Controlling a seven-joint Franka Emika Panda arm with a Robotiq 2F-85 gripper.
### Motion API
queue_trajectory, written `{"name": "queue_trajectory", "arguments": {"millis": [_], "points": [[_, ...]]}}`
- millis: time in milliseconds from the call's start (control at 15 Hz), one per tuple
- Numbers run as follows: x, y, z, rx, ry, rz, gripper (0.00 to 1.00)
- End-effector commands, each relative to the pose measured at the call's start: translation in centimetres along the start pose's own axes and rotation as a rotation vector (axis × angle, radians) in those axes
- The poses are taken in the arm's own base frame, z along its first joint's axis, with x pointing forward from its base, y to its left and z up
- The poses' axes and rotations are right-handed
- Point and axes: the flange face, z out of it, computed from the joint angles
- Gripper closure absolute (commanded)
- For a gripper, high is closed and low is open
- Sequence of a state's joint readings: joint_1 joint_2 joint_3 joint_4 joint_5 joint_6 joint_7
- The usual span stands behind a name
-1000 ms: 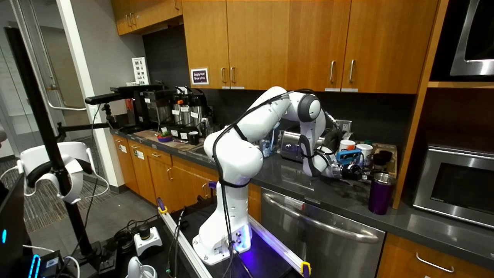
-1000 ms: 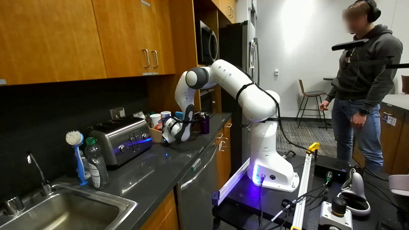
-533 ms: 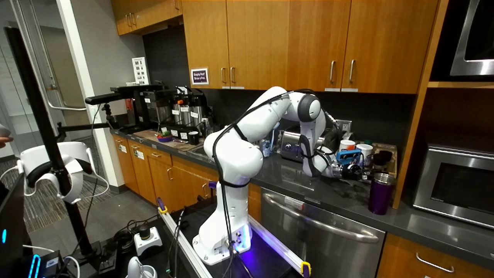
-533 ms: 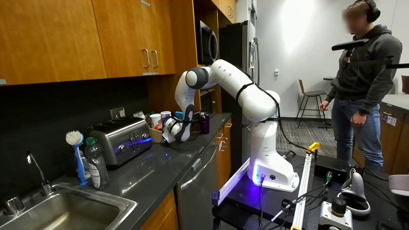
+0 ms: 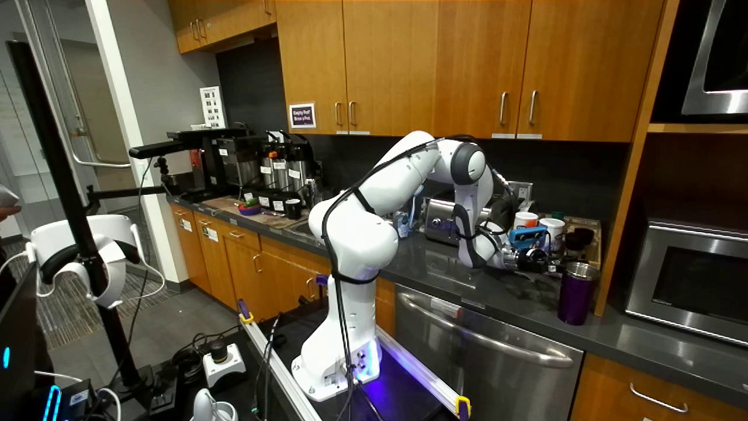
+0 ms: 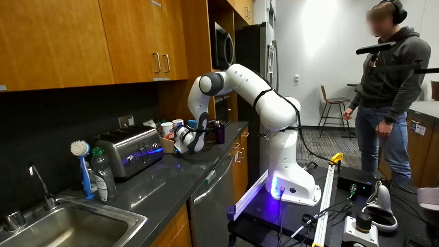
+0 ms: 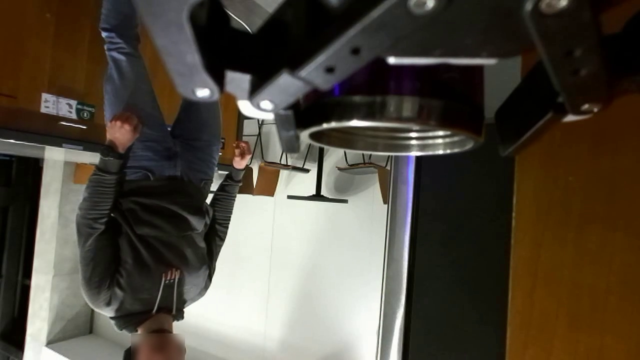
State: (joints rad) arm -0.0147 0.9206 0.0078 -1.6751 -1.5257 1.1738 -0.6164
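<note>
A purple tumbler (image 5: pixel 575 298) with a bare steel rim stands upright on the dark counter (image 5: pixel 508 301). It shows in both exterior views. My gripper (image 5: pixel 555 267) reaches in level at the height of its upper part. In the wrist view, which is upside down, the tumbler (image 7: pixel 430 82) sits between the fingers of my gripper (image 7: pixel 397 139). The left finger (image 7: pixel 288 132) overlaps the tumbler's edge there, and I cannot tell whether they touch. A visible gap separates the right finger (image 7: pixel 527 117) from the tumbler. The jaws are wide apart. Its base is out of the wrist view.
White canisters (image 6: pixel 167 129) stand in a wooden box (image 6: pixel 168 145) behind the gripper. A toaster (image 6: pixel 132 151) is farther along the wall. Right of the tumbler rise a wooden side panel (image 5: pixel 622 175) and a microwave (image 5: pixel 689 280). A person (image 6: pixel 391 75) stands beyond the robot's cart.
The arm, gripper and tumbler have kept still. Only the person has shifted slightly, with a hand coming into sight at the left edge of an exterior view.
</note>
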Motion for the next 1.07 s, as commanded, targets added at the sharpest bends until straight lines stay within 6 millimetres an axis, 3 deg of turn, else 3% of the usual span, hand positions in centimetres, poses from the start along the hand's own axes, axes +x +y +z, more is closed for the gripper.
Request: {"name": "queue_trajectory", "arguments": {"millis": [0, 1000], "points": [[0.05, 0.01, -0.05, 0.001, 0.000, 0.000, 0.00], [-0.03, -0.09, 0.15, -0.002, -0.011, -0.003, 0.00]]}}
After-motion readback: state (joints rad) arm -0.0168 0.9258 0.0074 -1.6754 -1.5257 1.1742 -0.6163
